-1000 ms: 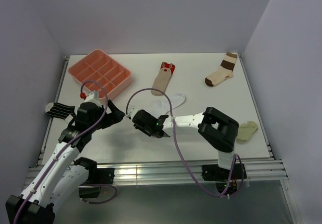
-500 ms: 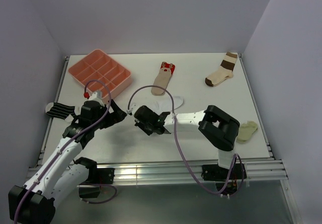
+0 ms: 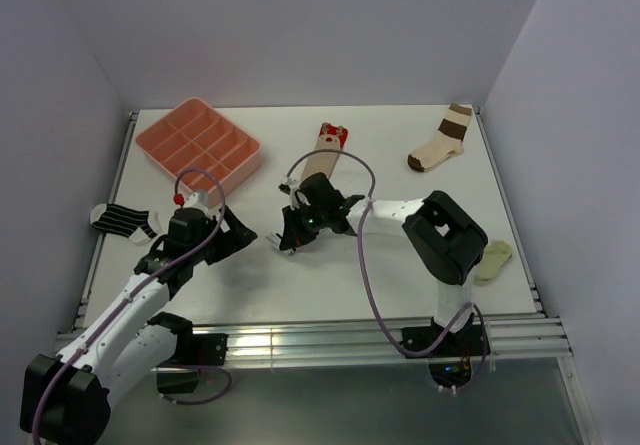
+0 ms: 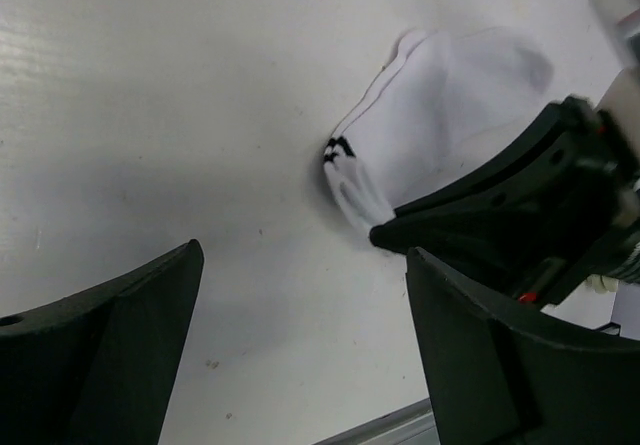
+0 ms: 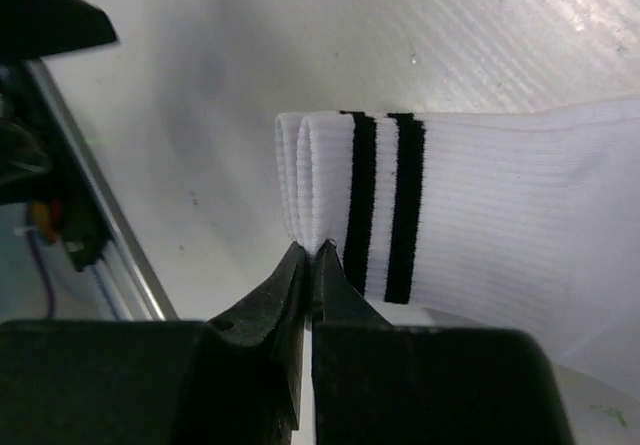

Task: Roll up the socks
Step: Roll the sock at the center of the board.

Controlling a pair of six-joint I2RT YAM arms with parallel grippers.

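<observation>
Right tool pinched shut on the cuff edge of the white sock, which lies flat mid-tabletop, just near of the tan sock. Left tool spread wide and empty, just left of that cuff. Striped sock at the left edge.

From high at six o'clock, looking down and forward across the whole table. From each wrist, close over its surface; shared there, the white sock, at one o'clock in the left view, three in the right.
</observation>
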